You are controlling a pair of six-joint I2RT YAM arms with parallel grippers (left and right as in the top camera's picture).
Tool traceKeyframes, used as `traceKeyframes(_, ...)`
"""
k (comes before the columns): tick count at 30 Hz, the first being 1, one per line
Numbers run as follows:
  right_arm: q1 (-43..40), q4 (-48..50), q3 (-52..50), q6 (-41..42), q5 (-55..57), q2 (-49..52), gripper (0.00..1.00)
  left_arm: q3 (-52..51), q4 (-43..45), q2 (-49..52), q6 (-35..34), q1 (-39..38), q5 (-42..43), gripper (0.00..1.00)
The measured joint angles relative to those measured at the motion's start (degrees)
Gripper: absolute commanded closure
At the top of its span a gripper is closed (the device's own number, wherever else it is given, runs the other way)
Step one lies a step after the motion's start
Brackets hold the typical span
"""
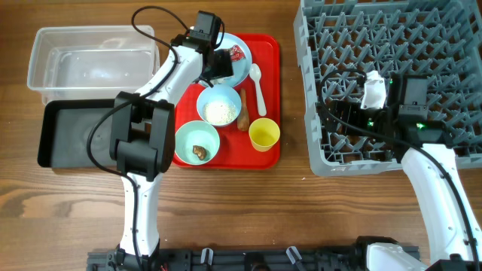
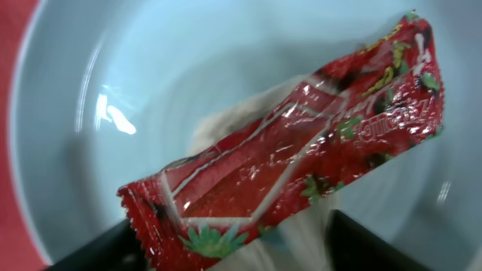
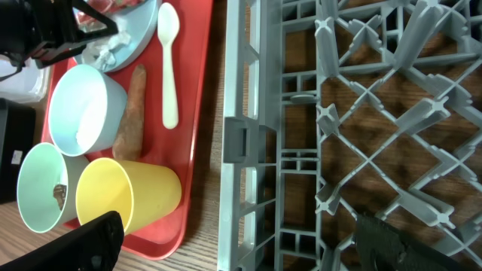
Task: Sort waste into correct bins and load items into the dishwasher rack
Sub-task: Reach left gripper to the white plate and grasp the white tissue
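Overhead cam, starting at the left: the clear tub (image 1: pixel 90 64) sits at the far edge of the table, with the black tub (image 1: pixel 68 139) just in front of it. Next along is the red tray (image 1: pixel 269 53), and pretty much everything's on it. The plate (image 1: pixel 239 74) is at the far end with the wrapper (image 1: pixel 238 53) lying on it. The left gripper (image 1: pixel 220 68) is down over that plate. On the left wrist cam its fingers (image 2: pixel 90 252) are apart on either side of the wrapper's lower end, and I can't tell if they're touching it.

Nearer on the tray are the bowl of rice (image 1: pixel 219 105) and the bowl with the brown lump (image 1: pixel 197 141). The sausage stick (image 1: pixel 243 109) lies between the rice bowl and the spoon (image 1: pixel 258 89), and the yellow cup (image 1: pixel 264 135) stands upright at the tray's near right corner.

Over on the right is the dishwasher rack (image 1: pixel 452 45). The right gripper (image 3: pixel 241 248) hangs over its left side, jaws spread wide.
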Motion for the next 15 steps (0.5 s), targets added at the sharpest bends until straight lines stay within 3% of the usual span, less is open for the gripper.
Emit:
traceKeyframes(1,0.0,0.0,0.0,0.0,0.0,0.0,0.00,0.0,0.0,0.1,0.2,0.1,-0.2,0.69)
traceKeyframes(2,0.0,0.0,0.0,0.0,0.0,0.0,0.00,0.1,-0.1,0.2,0.1,0.1,-0.5,0.89)
traceKeyframes(3,0.0,0.0,0.0,0.0,0.0,0.0,0.00,0.1,0.0,0.3,0.0,0.2,-0.6,0.96)
traceKeyframes(15,0.0,0.0,0.0,0.0,0.0,0.0,0.00,0.2,-1.4,-0.2,-0.2,0.2,0.9,0.96)
